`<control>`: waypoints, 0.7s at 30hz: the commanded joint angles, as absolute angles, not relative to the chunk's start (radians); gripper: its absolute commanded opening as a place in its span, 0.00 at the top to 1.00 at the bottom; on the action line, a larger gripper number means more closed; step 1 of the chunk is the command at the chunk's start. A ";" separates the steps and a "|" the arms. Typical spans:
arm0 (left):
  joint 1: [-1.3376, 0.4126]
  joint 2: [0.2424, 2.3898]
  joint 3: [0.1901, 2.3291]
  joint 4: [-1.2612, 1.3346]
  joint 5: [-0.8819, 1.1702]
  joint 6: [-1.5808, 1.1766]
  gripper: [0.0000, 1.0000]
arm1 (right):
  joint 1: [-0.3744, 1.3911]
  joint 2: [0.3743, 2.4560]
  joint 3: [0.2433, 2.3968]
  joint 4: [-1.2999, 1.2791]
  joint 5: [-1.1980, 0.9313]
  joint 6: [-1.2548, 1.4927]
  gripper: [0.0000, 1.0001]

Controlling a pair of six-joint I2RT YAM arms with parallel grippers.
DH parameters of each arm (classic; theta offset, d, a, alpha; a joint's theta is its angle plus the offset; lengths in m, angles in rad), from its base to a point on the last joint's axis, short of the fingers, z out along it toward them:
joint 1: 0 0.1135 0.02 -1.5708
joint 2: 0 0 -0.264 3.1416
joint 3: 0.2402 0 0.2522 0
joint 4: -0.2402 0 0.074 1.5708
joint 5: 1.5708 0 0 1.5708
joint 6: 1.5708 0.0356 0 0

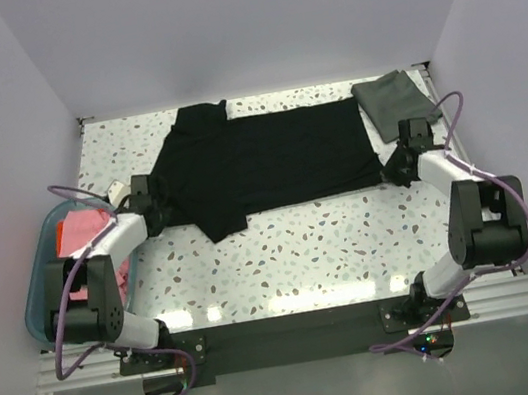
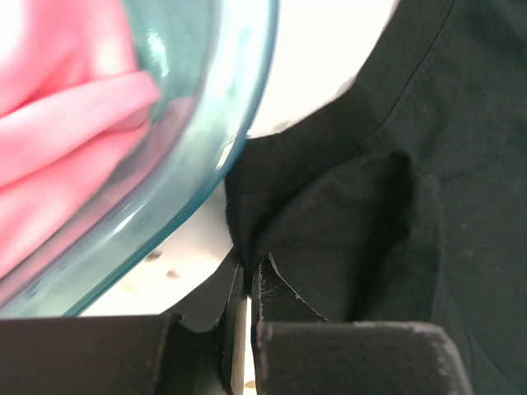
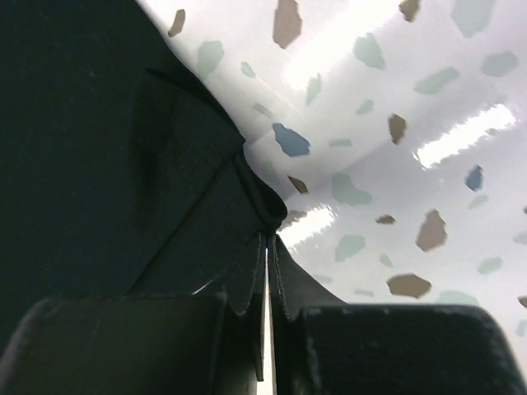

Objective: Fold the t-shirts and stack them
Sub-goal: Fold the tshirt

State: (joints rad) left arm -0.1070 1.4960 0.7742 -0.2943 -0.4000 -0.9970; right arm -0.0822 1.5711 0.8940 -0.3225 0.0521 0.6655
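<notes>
Left fingers [image 2: 257, 284]: pressed together, with only a sliver of light between them. Their tips pinch a small raised fold of the black t-shirt [image 2: 395, 164].
Left grip, from above: the fingers sit at the shirt's left end, between the two sleeves, just beside the teal tub [image 1: 37, 266].
Right fingers [image 3: 276, 255]: closed tight, tips meeting on a bunched corner of the black cloth, just above the speckled table [image 3: 412, 123].
Right grip, from above: the fingers hold the shirt's near right corner.
Black t-shirt, position: it lies spread sideways across the far half of the table, mostly flat. One sleeve points to the back wall and the other toward the arms.
Grey-green t-shirt [image 1: 392, 100]: it lies at the far right corner of the table, just beside the black shirt's right edge. Whether the two touch cannot be told.
Pink t-shirt [image 2: 66, 123]: it is crumpled inside the tub at the left edge of the table, seen through the clear curved wall.
Hard to make out: the tub's contents are partly covered by the left arm in the top view. The left wrist view is blurred close up, so the pink folds cannot be counted. How much cloth each pair of fingers has taken in is hidden between the pads.
</notes>
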 commanded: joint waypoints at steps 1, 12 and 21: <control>-0.101 1.422 0.746 -0.374 -0.474 -1.037 1.00 | -0.120 1.474 0.847 -0.353 0.078 0.650 1.00; -0.117 1.217 0.543 -0.422 -0.462 -1.115 1.00 | -0.219 1.223 0.643 -0.431 0.020 0.667 1.00; -0.123 0.976 0.439 -0.367 -0.333 -1.005 0.41 | -0.219 1.043 0.620 -0.465 -0.057 0.557 0.32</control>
State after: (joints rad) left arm -0.1253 1.0683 0.4538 -0.3996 -0.3599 -1.0599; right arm -0.2234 1.0859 0.6109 -0.4629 -0.0208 0.6270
